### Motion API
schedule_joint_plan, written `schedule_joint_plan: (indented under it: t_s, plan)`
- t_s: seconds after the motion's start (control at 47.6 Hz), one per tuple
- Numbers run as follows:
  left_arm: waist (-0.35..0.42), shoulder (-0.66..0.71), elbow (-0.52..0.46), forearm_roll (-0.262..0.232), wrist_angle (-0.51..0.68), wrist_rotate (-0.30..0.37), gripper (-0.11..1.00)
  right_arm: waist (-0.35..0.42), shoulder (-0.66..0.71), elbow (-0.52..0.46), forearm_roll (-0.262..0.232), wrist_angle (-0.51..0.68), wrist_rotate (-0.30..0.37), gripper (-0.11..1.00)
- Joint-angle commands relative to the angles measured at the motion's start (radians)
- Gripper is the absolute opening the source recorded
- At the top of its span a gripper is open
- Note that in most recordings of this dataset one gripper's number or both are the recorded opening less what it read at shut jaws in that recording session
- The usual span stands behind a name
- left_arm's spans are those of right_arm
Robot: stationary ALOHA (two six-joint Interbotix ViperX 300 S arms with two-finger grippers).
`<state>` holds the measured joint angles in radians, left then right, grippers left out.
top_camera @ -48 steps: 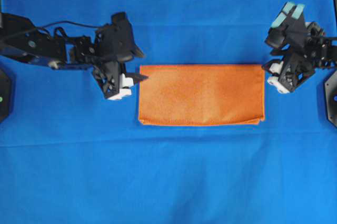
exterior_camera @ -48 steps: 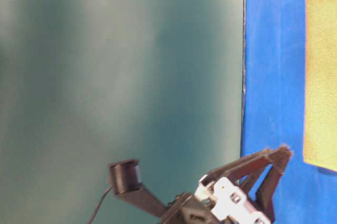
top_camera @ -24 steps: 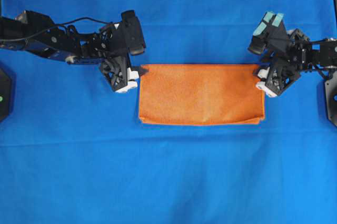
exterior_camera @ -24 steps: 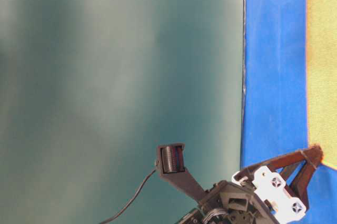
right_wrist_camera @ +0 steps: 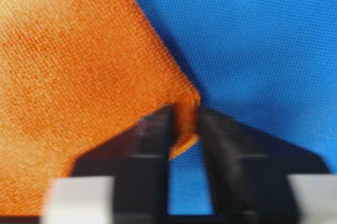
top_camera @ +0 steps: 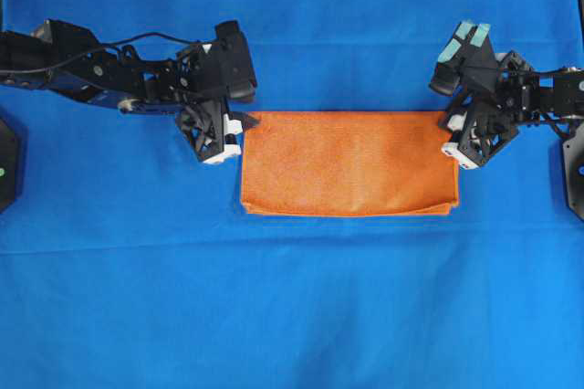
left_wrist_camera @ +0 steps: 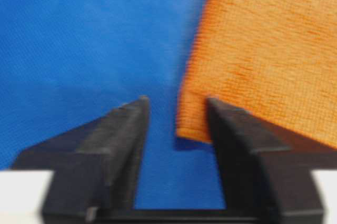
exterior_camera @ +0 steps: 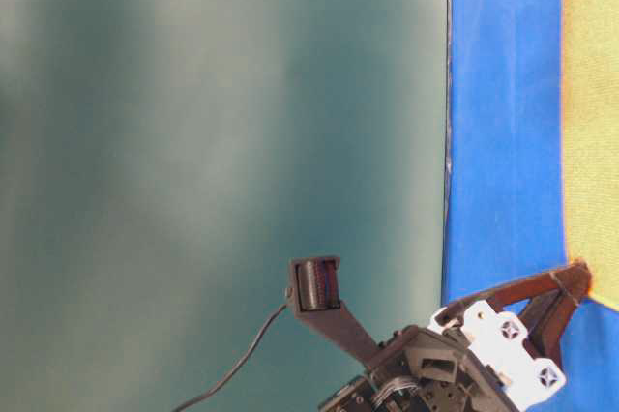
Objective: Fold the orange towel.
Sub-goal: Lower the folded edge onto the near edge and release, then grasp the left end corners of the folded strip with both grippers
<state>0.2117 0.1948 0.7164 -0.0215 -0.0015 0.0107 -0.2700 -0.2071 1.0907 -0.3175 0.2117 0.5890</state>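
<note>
The orange towel (top_camera: 347, 165) lies flat as a wide rectangle, folded double, its loose hems along the near edge. My left gripper (top_camera: 245, 121) is at its far left corner. In the left wrist view the jaws (left_wrist_camera: 176, 103) stand apart astride that corner of the towel (left_wrist_camera: 263, 50), with blue cloth showing between them. My right gripper (top_camera: 449, 124) is at the far right corner. In the right wrist view its narrow jaws (right_wrist_camera: 184, 111) pinch the corner of the towel (right_wrist_camera: 79, 66) at their tips. The table-level view shows the towel (exterior_camera: 592, 122) and the left gripper (exterior_camera: 571, 281) at its corner.
A large blue cloth (top_camera: 292, 298) covers the whole table under the towel. Black base plates sit at the left edge (top_camera: 5, 165) and right edge (top_camera: 575, 165). A teal wall (exterior_camera: 222, 141) fills the table-level view beyond the table's edge.
Both arms came in to the towel's far corners, then moved down. Both pairs of jaws have narrowed, the right onto its corner; the left still shows a gap.
</note>
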Motion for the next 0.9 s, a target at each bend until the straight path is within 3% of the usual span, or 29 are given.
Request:
schedule_joint_plan:
  t_s: [0.0,0.063,0.147,0.546,0.882]
  plan:
    - [-0.012,0.003,-0.012,0.003,0.046,0.005,0.27,0.000,-0.008,-0.006,0.000,-0.008,-0.003,0.19]
    - [-0.025,0.006,-0.025,0.003,0.072,0.005,0.14,0.002,-0.008,-0.006,0.000,-0.009,-0.003,0.04]
    - [-0.032,0.011,-0.037,0.003,0.103,0.005,0.02,0.002,-0.008,-0.006,0.000,-0.009,-0.003,0.03]
    - [-0.021,-0.040,-0.052,0.003,0.160,0.005,0.02,0.002,-0.037,-0.009,0.002,0.002,-0.002,0.03]
    - [-0.015,-0.245,-0.060,0.005,0.262,0.002,0.02,0.006,-0.282,-0.037,0.002,0.152,-0.014,0.03]
